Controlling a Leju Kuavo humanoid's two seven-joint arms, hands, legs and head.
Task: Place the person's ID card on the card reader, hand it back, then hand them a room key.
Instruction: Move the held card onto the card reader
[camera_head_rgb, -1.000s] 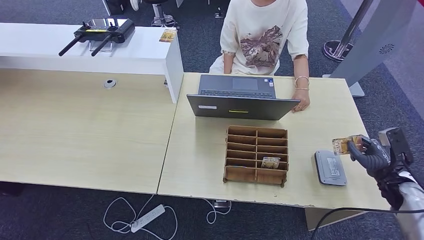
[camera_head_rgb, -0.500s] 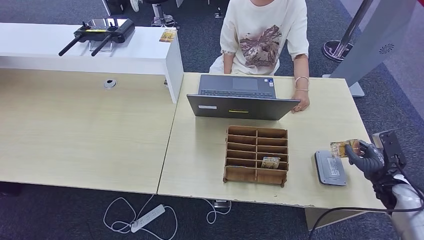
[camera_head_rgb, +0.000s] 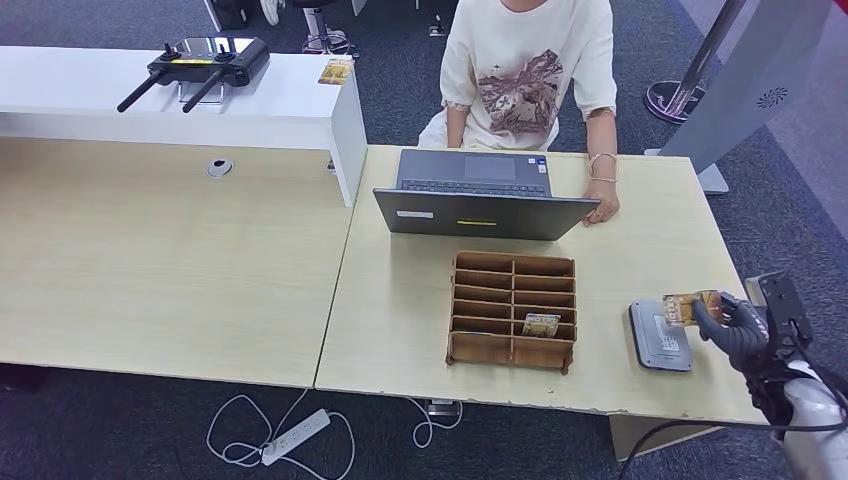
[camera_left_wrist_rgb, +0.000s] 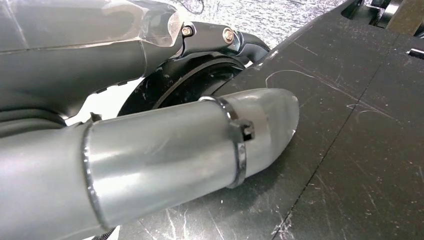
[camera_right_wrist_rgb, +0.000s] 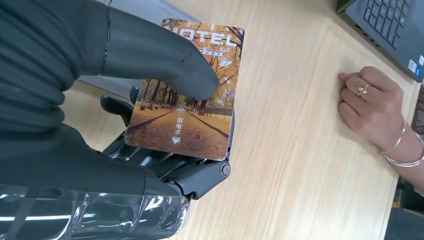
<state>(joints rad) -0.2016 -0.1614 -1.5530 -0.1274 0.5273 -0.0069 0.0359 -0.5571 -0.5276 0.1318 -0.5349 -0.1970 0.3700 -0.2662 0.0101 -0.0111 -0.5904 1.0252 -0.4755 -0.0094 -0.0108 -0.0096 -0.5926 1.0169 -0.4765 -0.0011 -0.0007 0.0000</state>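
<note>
Your right hand (camera_head_rgb: 738, 325), dark and rubbery, pinches a glossy rectangular card (camera_head_rgb: 684, 306) printed with autumn trees between thumb and fingers, just above the flat grey reader (camera_head_rgb: 660, 337) on the pale wood-grain worktop (camera_head_rgb: 420, 290).

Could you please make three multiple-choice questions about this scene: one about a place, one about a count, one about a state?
1. Where does the card reader lie?
A. right of the wooden organizer
B. on the laptop
C. on the floor

2. How many cards show in the organizer?
A. none
B. one
C. four

3. What is the right robot hand doing?
A. hanging empty
B. pressing the laptop
C. holding a card

Key: 1 A, the grey reader sits beside the organizer; 2 B, a single card lies in a slot; 3 C, thumb on the card.
</note>
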